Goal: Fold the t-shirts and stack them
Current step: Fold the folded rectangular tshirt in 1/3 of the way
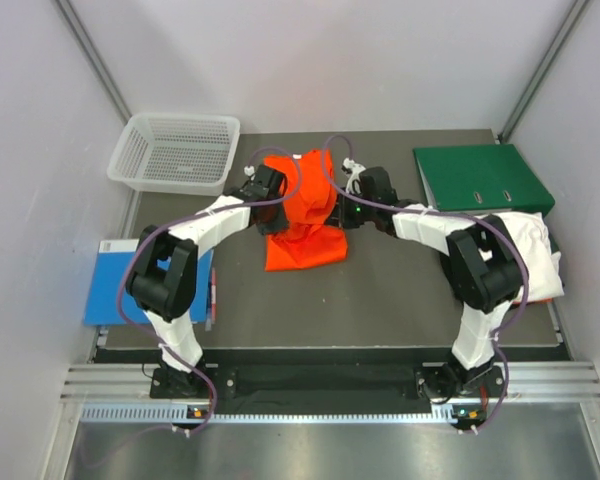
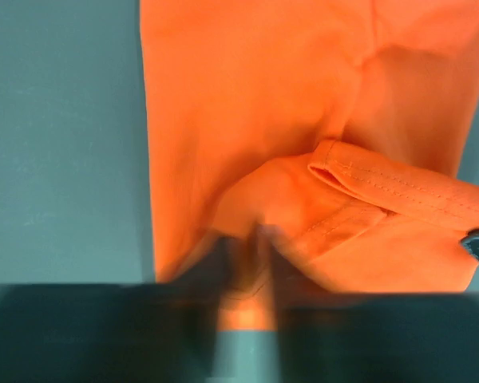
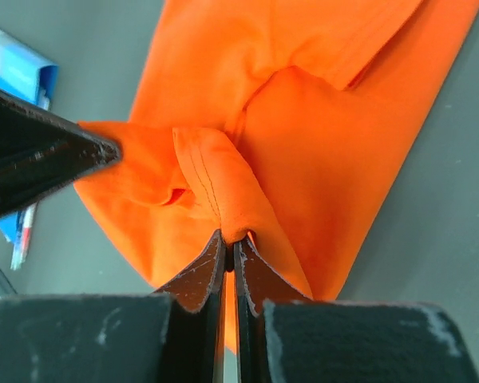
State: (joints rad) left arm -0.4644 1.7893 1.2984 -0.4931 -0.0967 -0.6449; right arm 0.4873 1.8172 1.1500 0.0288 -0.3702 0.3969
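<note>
The orange t-shirt (image 1: 302, 225) lies mid-desk (image 1: 380, 290), closer to the far edge, with its long axis running from the far edge to the near edge. The left fingers (image 2: 214, 275) are partly open and the right fingers (image 3: 198, 275) are closed, pinching a fold in its middle.

Orange t-shirt (image 1: 305, 245): we see it bright, bunched lengthwise at mid-table (image 1: 380, 300), middle lifted, near end lying flat.
White t-shirt (image 1: 540, 240): we find it crumpled at the table's right edge.

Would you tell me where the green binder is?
In the top view, the green binder lies at the far right, just behind the white t-shirt.
</note>
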